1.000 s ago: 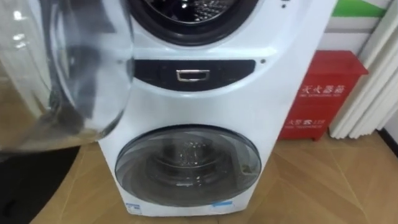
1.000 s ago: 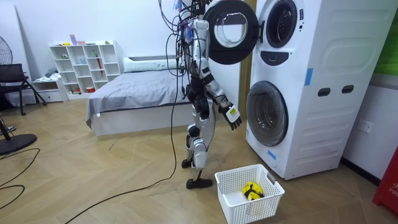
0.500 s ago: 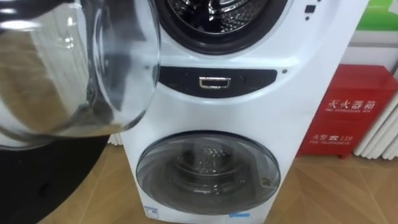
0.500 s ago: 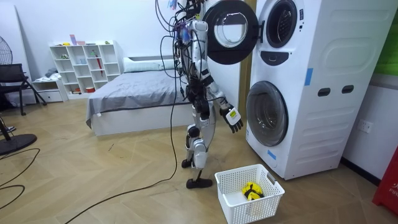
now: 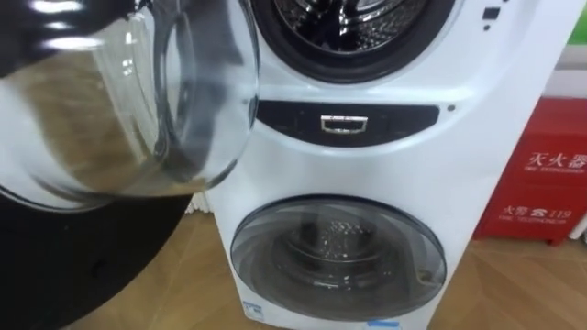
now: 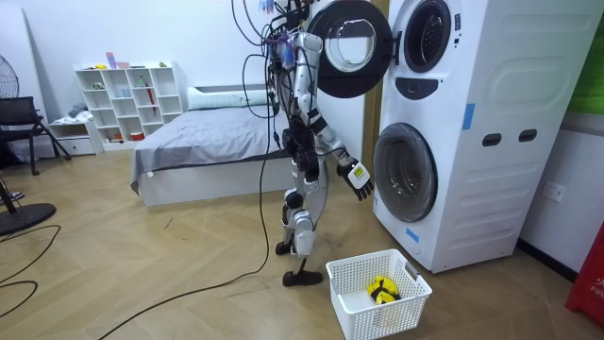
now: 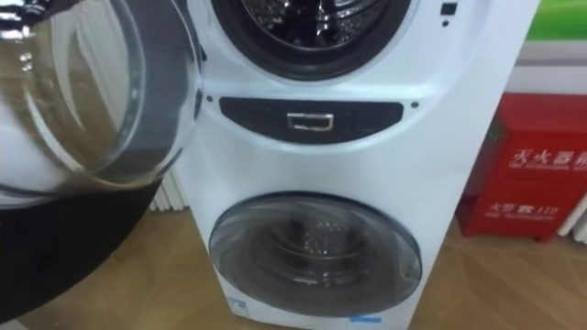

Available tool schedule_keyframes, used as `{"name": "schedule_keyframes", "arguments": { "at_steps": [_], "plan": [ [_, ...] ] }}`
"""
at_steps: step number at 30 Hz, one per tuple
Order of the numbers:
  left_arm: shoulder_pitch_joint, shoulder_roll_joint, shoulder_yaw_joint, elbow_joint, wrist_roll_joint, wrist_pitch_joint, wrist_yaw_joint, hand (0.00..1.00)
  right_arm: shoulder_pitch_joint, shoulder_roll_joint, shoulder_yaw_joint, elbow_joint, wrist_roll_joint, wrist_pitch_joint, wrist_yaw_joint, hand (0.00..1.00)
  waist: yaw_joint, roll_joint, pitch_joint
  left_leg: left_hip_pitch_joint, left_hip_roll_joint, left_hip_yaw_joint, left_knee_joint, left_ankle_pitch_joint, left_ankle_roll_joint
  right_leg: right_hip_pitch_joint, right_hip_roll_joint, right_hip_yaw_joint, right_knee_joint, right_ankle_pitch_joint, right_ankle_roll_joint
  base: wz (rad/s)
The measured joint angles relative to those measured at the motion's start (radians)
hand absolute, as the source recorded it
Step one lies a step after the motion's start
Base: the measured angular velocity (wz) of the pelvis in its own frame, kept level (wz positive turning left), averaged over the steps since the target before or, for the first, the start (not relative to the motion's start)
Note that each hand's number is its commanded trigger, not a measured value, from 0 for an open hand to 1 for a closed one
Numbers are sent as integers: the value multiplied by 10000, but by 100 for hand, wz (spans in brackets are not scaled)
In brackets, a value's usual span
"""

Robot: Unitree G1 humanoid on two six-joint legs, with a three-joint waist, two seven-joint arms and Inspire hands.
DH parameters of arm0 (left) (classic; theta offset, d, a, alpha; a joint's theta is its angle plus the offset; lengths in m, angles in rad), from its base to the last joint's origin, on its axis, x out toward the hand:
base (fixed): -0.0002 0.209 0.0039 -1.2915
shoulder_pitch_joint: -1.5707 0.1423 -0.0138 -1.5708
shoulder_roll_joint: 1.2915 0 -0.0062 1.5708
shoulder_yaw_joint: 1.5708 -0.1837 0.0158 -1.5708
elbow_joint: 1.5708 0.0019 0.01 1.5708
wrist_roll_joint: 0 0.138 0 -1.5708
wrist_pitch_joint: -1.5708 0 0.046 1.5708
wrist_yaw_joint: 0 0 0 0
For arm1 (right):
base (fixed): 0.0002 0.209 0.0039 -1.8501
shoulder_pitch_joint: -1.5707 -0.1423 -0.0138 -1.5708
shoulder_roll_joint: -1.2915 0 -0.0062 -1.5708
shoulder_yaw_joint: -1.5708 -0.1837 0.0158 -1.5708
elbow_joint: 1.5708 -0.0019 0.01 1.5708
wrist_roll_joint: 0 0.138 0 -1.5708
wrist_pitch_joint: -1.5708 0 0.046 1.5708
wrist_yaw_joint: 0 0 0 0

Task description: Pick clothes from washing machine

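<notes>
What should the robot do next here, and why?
Probably raise its right hand toward the upper drum: the upper door hangs open, the lower door is shut, and that hand hangs low before the lower door. I can't tell what the drum holds.

Stacked washing machine (image 6: pixel 472 142) at room view's right. Upper drum (image 5: pixel 358 27) on top, control panel (image 5: pixel 344 122) just under it, lower door (image 5: pixel 337 261) beneath, closed. Upper door (image 5: pixel 128 101) swung open to robot's left, standing out ahead of machine front. Robot stands close before machine, bed (image 6: pixel 203 142) behind it. Laundry basket (image 6: pixel 363 321) on floor near robot's feet, before machine; small item (image 6: pixel 381 289) inside. Shelf unit (image 6: pixel 127 102) against far wall, left of bed; chair (image 6: pixel 19 118) further left. Fire cabinet (image 5: pixel 550 174) right of machine.
</notes>
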Motion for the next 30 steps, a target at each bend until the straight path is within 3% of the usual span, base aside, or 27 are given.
{"name": "schedule_keyframes", "arguments": {
  "at_steps": [4, 9, 12, 13, 16, 18, 25, 28, 30],
  "plan": [
    [-311, 20, -90, -3870, 2181, -147, 582, 0, -1, 194, 6, -65, -74, -3, -9, 0, 10, -66, -2, -54, -14, -37, 3, 0, 0, -34, -19, -117, -23, -7, 10, 2],
    [-418, 116, -663, -6994, 4078, -343, 376, 0, -73, 253, 43, 80, 8, -6, 15, 0, -132, -176, 73, -153, -47, -167, 26, 3, 5, -73, -56, -259, -31, -13, 19, 6],
    [-415, -418, -1496, -8857, 4382, -372, -102, 0, -192, 274, 218, 137, 74, -6, 128, 0, -393, -289, 138, -177, -103, -328, 50, 3, 5, 5, -90, -350, -99, -47, 47, 11],
    [-415, -517, -1782, -9102, 4381, -401, -236, 0, -209, 289, 280, 137, 91, -6, 176, 0, -466, -303, 149, -204, -126, -393, 76, 3, 6, 47, -103, -421, -152, -51, 51, 28],
    [-437, -1000, -3812, -9682, 4519, -411, -1353, 0, -463, 283, 900, 141, 269, -9, 341, 0, -668, -377, 139, -372, -168, -460, 231, 4, 6, 28, -154, -568, -168, -56, 57, 15],
    [-438, -1349, -4395, -9682, 4496, -410, -1939, 0, -524, 291, 1223, 159, 362, -15, 422, 0, -669, -455, 92, -396, -187, -526, 252, 4, 7, 43, -171, -623, -165, -64, 72, 9],
    [-434, -1506, -7106, -9436, 3420, -410, -4265, 0, -1282, 302, 2135, 895, 611, -352, 547, 0, -1284, -672, 84, -489, -215, -586, 293, 15, 25, 3, -208, -750, -128, -73, 87, 6],
    [-443, -1757, -7724, -9165, 3032, -514, -4757, 0, -1469, 296, 2536, 1175, 703, -359, 677, 0, -1590, -706, 92, -485, -202, -594, 293, 15, 25, 9, -198, -768, -113, -73, 87, 0],
    [-420, -1759, -7983, -8868, 2824, -663, -5205, 0, -1487, 265, 2611, 1216, 768, -358, 685, 0, -1636, -715, 103, -465, -191, -555, 291, 15, 25, 5, -197, -763, -80, -73, 87, -2]
  ]
}}
